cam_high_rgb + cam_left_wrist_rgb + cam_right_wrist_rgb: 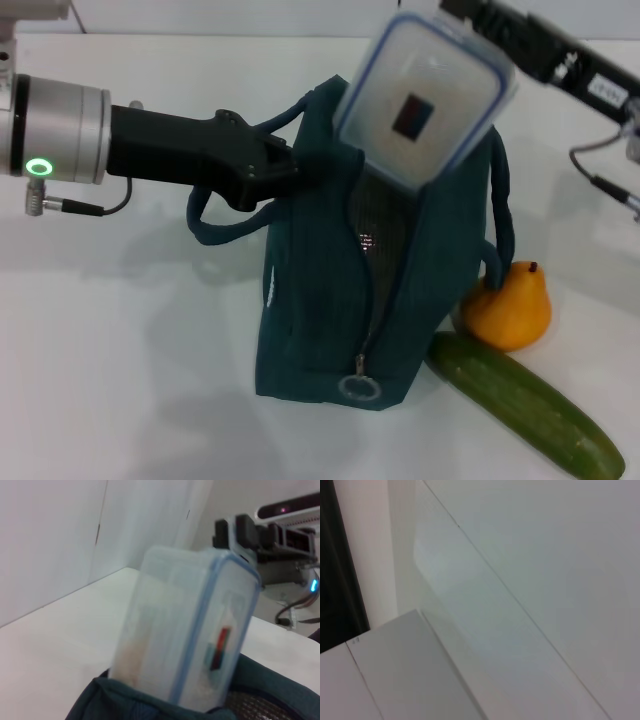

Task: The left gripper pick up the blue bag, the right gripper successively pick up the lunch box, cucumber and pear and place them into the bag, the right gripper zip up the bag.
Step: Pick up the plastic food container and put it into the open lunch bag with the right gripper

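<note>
Both grippers up: left gripper (285,165) holds blue bag (340,330).

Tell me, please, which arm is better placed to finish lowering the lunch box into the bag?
Right. The right gripper holds the lunch box by its upper end, its lower end already in the blue bag. The left gripper is busy gripping the bag's edge, holding it open.
</note>
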